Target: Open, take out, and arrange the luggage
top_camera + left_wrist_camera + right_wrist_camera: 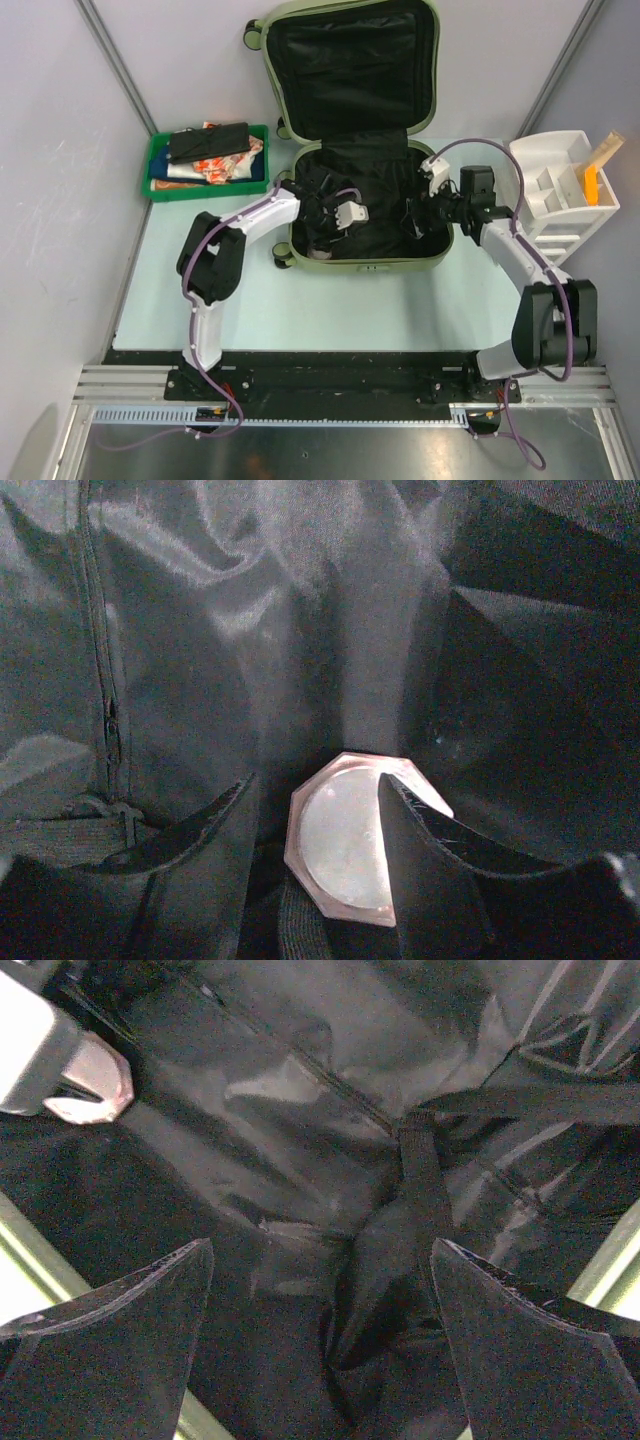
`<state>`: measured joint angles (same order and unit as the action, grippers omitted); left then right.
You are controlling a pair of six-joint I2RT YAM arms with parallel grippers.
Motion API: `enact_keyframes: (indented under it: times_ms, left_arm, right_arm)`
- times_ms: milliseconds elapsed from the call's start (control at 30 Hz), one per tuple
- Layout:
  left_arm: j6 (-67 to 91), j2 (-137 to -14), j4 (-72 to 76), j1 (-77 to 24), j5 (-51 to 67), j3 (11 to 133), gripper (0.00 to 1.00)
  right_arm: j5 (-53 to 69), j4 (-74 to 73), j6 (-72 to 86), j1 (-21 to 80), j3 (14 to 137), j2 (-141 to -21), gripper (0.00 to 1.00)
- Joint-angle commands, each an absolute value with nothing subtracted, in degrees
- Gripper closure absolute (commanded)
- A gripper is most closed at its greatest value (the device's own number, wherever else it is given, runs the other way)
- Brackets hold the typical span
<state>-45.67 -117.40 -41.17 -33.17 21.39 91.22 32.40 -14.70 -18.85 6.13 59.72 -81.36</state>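
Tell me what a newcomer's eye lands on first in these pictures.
The large pale olive-green hard-shell suitcase lies wide open in the middle of the table, its black fabric lining exposed. The left gripper and right gripper are both inside its near half, open over the lining, and a pale pink octagonal disc lies at the left gripper's tip. A flat green tray sits to the suitcase's left, a white compartmented organizer to its right.

One luggage — one tray, one organizer.

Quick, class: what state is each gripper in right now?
Left gripper: open, over a pink disc.
Right gripper: open, holding nothing.
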Motion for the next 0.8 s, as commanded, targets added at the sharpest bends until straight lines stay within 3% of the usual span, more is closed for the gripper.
enact_keyframes:
  times_ms: [0, 200, 300, 433, 500, 567, 600, 633, 767]
  left_arm:
    - [-48.0, -121.0, -44.3, -33.9, 19.9, 94.1, 0.44]
    - [-44.4, -125.9, -44.6, -34.2, 16.2, 98.7, 0.37]
    - [-42.9, -127.4, -44.6, -34.2, 16.7, 100.7, 0.44]
    - [-44.2, -125.6, -44.6, -34.3, 22.0, 101.0, 0.66]
    - [-43.9, -125.1, -44.6, -34.2, 22.9, 102.3, 0.70]
    - [-43.0, -124.3, -45.0, -34.2, 21.5, 103.9, 0.63]
    - [-43.1, -123.8, -45.3, -34.2, 20.9, 104.1, 0.54]
    - [-43.9, -123.1, -45.6, -34.2, 20.4, 104.3, 0.38]
    - [-45.4, -118.0, -46.9, -34.2, 19.3, 101.3, 0.17]
  right_arm:
    - [31.7, -15.4, -21.5, 5.8, 62.0, -85.2, 0.07]
    - [33.1, -17.8, -24.3, 5.6, 63.0, -90.6, 0.10]
    - [33.4, -18.7, -25.3, 5.2, 63.4, -92.4, 0.12]
    - [34.0, -20.6, -26.5, 4.1, 64.2, -93.8, 0.17]
    - [34.5, -21.1, -27.0, 3.6, 64.3, -94.3, 0.18]
    - [34.8, -21.5, -27.3, 3.3, 64.7, -94.5, 0.18]
    - [34.9, -22.0, -27.4, 3.2, 64.9, -94.5, 0.18]
    - [35.1, -22.2, -27.9, 3.1, 65.0, -94.4, 0.18]
    - [35.8, -22.9, -28.4, 2.5, 65.0, -94.0, 0.18]
